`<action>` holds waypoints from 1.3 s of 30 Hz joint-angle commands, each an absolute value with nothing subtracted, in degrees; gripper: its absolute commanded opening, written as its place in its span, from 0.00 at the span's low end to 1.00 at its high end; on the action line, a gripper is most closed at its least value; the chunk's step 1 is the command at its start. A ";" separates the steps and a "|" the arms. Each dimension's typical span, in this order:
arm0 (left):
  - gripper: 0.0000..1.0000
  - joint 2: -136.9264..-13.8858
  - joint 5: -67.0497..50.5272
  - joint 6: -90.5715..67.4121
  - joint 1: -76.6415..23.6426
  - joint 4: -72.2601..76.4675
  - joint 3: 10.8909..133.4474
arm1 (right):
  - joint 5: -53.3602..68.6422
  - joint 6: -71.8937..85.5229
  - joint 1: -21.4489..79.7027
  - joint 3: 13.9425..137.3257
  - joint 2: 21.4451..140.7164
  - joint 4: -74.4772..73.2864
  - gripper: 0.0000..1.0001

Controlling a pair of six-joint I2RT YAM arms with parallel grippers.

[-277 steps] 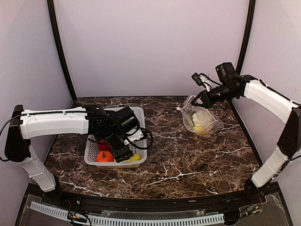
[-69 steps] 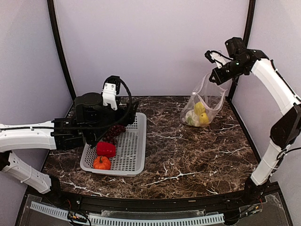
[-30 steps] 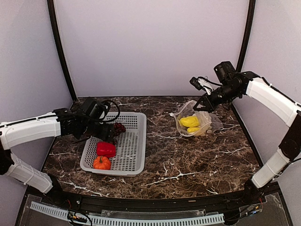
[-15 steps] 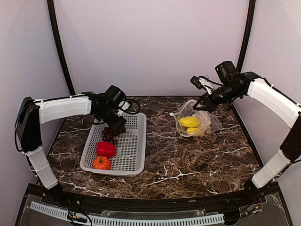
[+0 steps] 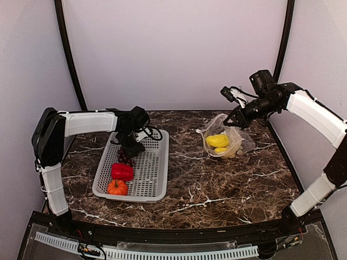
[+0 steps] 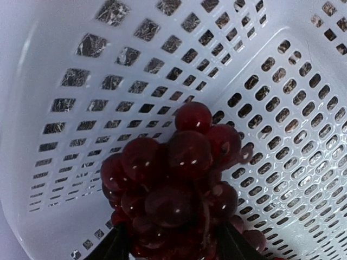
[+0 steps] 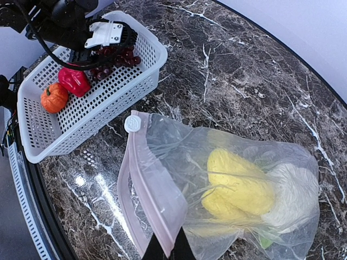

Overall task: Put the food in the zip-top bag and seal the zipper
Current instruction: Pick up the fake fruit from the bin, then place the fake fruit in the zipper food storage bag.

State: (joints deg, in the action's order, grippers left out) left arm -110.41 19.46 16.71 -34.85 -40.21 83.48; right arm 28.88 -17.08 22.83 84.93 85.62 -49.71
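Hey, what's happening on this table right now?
The left gripper is down in the white basket, closing on the grapes. The right gripper pinches the zip-top bag by its zipper, holding the mouth open. Two yellow pieces and the cauliflower are already bagged; the red pepper and orange fruit wait in the basket.

Bare table (image 5: 217, 184) between basket (image 5: 164, 168) and bag (image 5: 241, 142): open lane. Left gripper (image 5: 130, 153) and grapes (image 6: 173, 173) block the basket's far end, pepper (image 5: 122, 171) and orange fruit (image 5: 115, 187) its near-left. Right gripper (image 7: 167, 250) crowds the bag's far edge.
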 commanded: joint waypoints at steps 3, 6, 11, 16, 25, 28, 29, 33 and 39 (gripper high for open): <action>0.33 -113.28 19.06 19.21 -34.19 -41.04 85.36 | 28.56 -16.96 22.59 84.20 85.16 -48.50 0.00; 0.16 -113.27 18.36 18.49 -34.19 -42.00 86.75 | 28.39 -16.91 22.59 84.35 85.32 -48.60 0.00; 0.08 -109.52 16.72 16.85 -34.31 -43.89 87.85 | 28.29 -17.04 22.59 85.12 85.92 -48.92 0.00; 0.06 -103.07 13.91 15.56 -34.45 -43.18 86.93 | 28.28 -17.02 22.59 86.79 86.61 -49.86 0.00; 0.06 -92.55 5.69 10.80 -35.58 -41.36 84.87 | 27.42 -16.94 22.59 87.86 86.79 -50.25 0.00; 0.05 -89.59 1.49 8.71 -36.56 -39.28 84.41 | 27.17 -16.91 22.59 87.32 86.74 -50.04 0.00; 0.05 -89.09 0.83 8.31 -36.83 -38.52 84.43 | 27.04 -16.92 22.59 87.24 86.74 -49.95 0.00; 0.03 -85.43 -3.24 6.63 -39.09 -35.31 84.76 | 27.20 -16.85 22.59 86.70 86.33 -49.22 0.00; 0.01 -82.03 -12.23 5.27 -43.85 -26.73 84.72 | 27.62 -16.44 22.59 87.13 86.57 -49.22 0.00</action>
State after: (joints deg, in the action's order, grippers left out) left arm -86.50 -3.99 7.42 -41.23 -35.27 85.17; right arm 27.20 -17.04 22.83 86.46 86.59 -50.30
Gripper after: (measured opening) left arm 0.087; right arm 0.004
